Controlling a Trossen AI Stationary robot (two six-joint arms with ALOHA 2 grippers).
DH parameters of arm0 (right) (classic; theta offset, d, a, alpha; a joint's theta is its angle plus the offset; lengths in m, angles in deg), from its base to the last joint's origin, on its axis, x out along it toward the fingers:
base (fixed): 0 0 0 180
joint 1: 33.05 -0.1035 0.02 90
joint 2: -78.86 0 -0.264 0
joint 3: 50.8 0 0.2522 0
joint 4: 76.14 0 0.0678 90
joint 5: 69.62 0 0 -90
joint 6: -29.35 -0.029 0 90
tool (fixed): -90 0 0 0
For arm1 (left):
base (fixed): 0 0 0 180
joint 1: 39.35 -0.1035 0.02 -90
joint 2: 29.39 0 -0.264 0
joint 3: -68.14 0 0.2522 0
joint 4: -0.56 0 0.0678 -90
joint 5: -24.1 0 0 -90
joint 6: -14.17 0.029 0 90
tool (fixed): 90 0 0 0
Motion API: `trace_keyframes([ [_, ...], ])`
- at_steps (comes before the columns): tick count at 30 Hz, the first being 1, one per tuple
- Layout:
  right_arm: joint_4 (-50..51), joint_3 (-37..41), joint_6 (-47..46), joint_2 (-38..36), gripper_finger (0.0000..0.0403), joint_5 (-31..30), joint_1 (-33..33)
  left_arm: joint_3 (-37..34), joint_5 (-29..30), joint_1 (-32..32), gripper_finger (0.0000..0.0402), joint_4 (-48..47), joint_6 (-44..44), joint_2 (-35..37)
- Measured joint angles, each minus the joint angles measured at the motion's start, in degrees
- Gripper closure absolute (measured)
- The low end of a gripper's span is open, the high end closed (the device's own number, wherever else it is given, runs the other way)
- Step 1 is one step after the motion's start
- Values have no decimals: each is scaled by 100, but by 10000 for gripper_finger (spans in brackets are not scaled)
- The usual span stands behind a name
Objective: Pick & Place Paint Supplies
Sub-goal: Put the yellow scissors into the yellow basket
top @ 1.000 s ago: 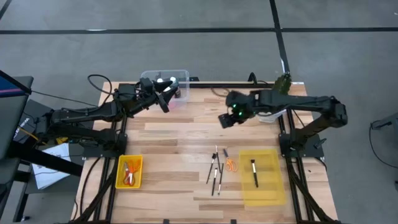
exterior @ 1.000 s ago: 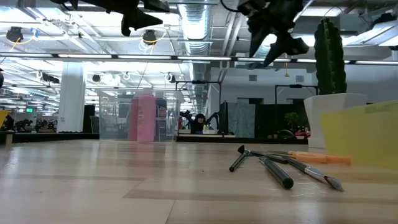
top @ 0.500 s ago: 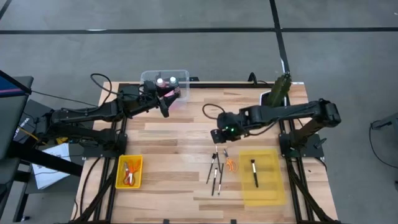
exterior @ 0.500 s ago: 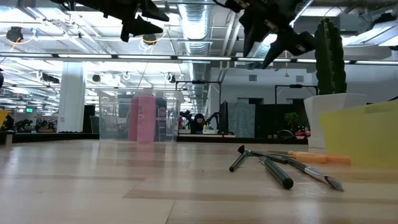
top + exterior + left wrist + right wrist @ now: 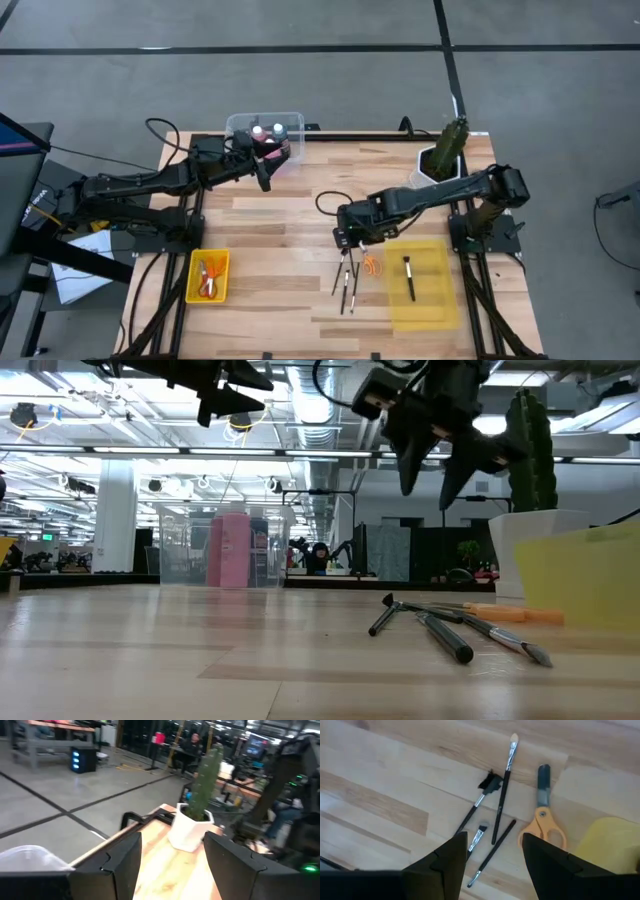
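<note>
A light wooden table (image 5: pixel 290 215) stands on a grey concrete floor (image 5: pixel 300 75) crossed by dark lines. Seen level across the tabletop, a large open workshop stretches behind it, with a white pillar (image 5: pixel 116 515), exposed silver ducts (image 5: pixel 318 390) and rows of bright ceiling lights (image 5: pixel 130 452). A seated person (image 5: pixel 321 556) is visible in the distance. A metal shelf rack (image 5: pixel 55 745) stands far off.
</note>
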Motion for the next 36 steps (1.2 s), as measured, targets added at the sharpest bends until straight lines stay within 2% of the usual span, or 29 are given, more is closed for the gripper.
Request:
trace_keyframes([
  [3,-16,0,0,68,216,-2,-1,0,-205,0,192,0,-1,0],
  [9,285,10,54,306,216,-109,10,0,-227,2,192,-89,0,0],
  [19,93,-24,283,817,216,461,-144,0,-229,11,192,-203,-2,9],
  [32,257,-22,58,812,216,440,-530,-2,-227,11,192,-251,-2,9],
  [36,282,-22,481,812,218,278,-536,-2,-228,11,192,-255,-2,9],
])
